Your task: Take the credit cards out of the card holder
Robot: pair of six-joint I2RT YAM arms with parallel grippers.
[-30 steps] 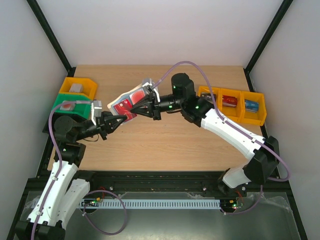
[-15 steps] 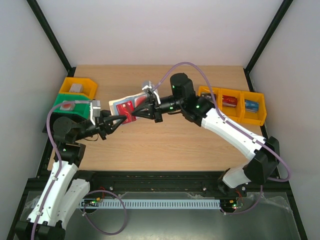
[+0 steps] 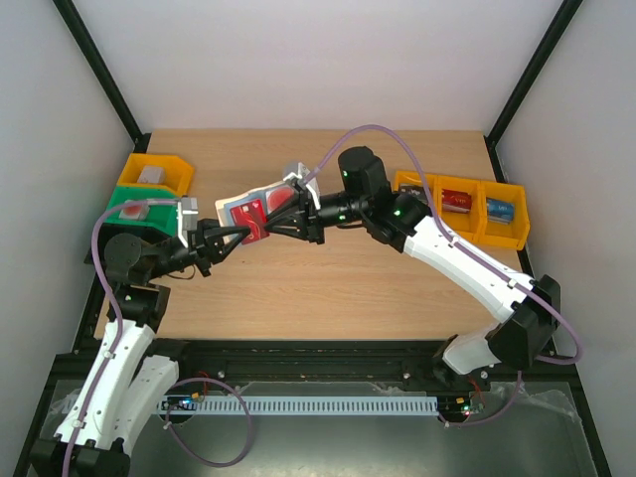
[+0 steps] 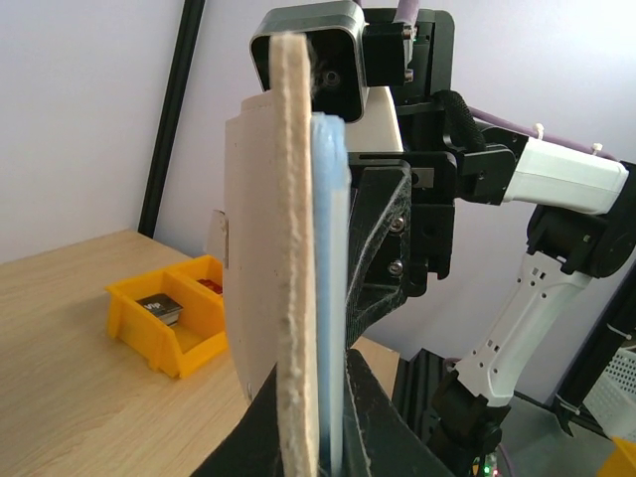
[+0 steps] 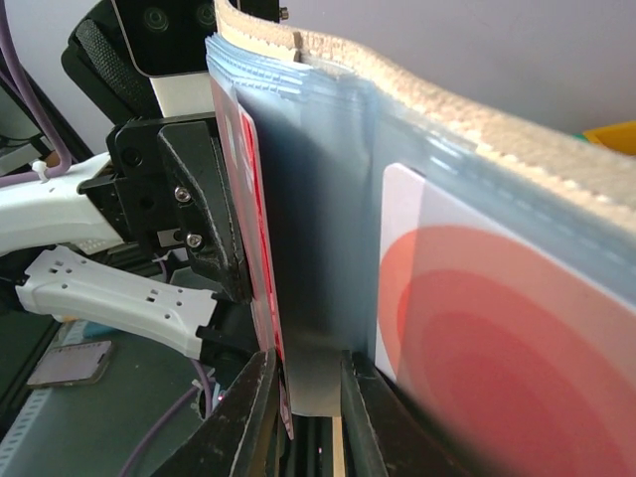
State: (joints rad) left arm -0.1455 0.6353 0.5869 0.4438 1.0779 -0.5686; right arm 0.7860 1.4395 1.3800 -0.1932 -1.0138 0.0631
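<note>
The card holder (image 3: 250, 211) hangs open in the air between both arms, above the left part of the table. It is beige outside, with pale blue clear sleeves inside. My left gripper (image 3: 235, 236) is shut on its near edge; in the left wrist view the holder (image 4: 295, 258) stands edge-on between my left gripper's (image 4: 323, 442) jaws. My right gripper (image 3: 271, 221) comes from the right and is partly open at the inner sleeves (image 5: 318, 298), with a red credit card (image 5: 260, 288) edge against its left finger (image 5: 253, 417). Another card (image 5: 487, 338) with red circles sits in a sleeve.
Three joined yellow bins (image 3: 457, 204) with small items stand at the right table edge. A yellow bin (image 3: 154, 174) and a green bin (image 3: 139, 209) stand at the left, behind my left arm. Black frame posts rise at the back corners.
The right gripper and the card holder have stayed in about the same place. The left gripper has kept its hold and shifted slightly left.
</note>
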